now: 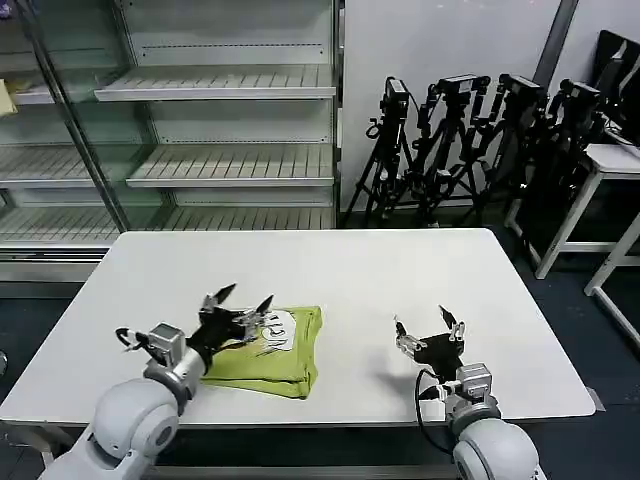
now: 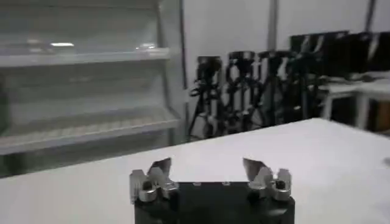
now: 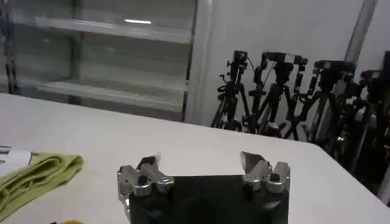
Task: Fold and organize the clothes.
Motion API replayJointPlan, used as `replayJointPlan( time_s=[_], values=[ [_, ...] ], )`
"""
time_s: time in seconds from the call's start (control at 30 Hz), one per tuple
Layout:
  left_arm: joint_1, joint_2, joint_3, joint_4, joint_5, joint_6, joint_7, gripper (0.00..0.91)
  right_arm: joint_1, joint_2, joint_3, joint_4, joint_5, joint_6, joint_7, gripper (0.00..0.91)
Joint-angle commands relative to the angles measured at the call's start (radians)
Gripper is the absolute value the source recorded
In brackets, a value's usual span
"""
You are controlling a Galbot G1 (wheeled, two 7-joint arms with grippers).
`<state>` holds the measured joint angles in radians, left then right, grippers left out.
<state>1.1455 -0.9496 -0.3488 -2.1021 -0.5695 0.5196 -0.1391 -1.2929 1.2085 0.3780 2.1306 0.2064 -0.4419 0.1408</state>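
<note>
Left arm reaches forward from the lower left, its wrist raised; the left gripper (image 1: 238, 297) is held with its two fingers spread wide and holding nothing. Right arm rises from the lower right; the right gripper (image 1: 428, 325) points forward, its fingers likewise parted, with nothing between them.

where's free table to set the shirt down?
Bare: the white table along the far edge by the shelves, and between the folded lime cotton T-shirt and the open right gripper. Crowded: the near-left, where the open left gripper hangs over the shirt.
</note>
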Motion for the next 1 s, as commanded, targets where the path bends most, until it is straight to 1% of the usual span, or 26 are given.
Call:
replayJointPlan(
  time_s=[0.03, 0.33, 0.43, 0.5, 0.73, 0.77, 0.8, 0.83, 1.0],
  values=[
    [0.139, -0.007, -0.151, 0.086, 0.035, 0.057, -0.008, 0.907, 0.000, -0.001, -0.002, 0.000, 0.001, 0.004, 0.000, 0.907],
    [0.131, -0.068, -0.140, 0.140, -0.082, 0.056, -0.021, 0.907, -0.009, -0.002, 0.002, 0.005, 0.000, 0.005, 0.000, 0.907],
    [0.123, -0.109, -0.133, 0.176, -0.094, -0.022, -0.019, 0.907, -0.012, 0.000, 0.005, 0.007, 0.000, 0.005, 0.000, 0.907],
    [0.116, -0.129, -0.132, 0.190, -0.099, -0.025, -0.023, 0.907, -0.014, 0.001, 0.005, 0.008, 0.000, 0.004, 0.000, 0.907],
    [0.111, -0.140, -0.110, 0.217, -0.074, -0.030, -0.007, 0.907, -0.012, 0.008, 0.001, 0.004, 0.001, 0.002, -0.001, 0.907],
    [0.112, -0.141, -0.104, 0.223, -0.066, -0.031, -0.005, 0.685, -0.012, 0.008, 0.000, 0.004, 0.001, 0.001, -0.001, 0.907],
    [0.112, -0.147, -0.099, 0.227, -0.068, -0.037, 0.001, 0.262, -0.011, 0.008, 0.000, 0.005, 0.001, 0.000, -0.001, 0.907],
    [0.112, -0.150, -0.097, 0.227, -0.074, -0.037, 0.002, 0.010, -0.010, 0.007, 0.000, 0.006, 0.001, 0.000, -0.001, 0.907],
    [0.119, -0.148, -0.096, 0.207, -0.097, -0.034, 0.011, 0.010, -0.010, 0.005, 0.001, 0.005, 0.000, 0.000, -0.001, 0.907]
  ],
)
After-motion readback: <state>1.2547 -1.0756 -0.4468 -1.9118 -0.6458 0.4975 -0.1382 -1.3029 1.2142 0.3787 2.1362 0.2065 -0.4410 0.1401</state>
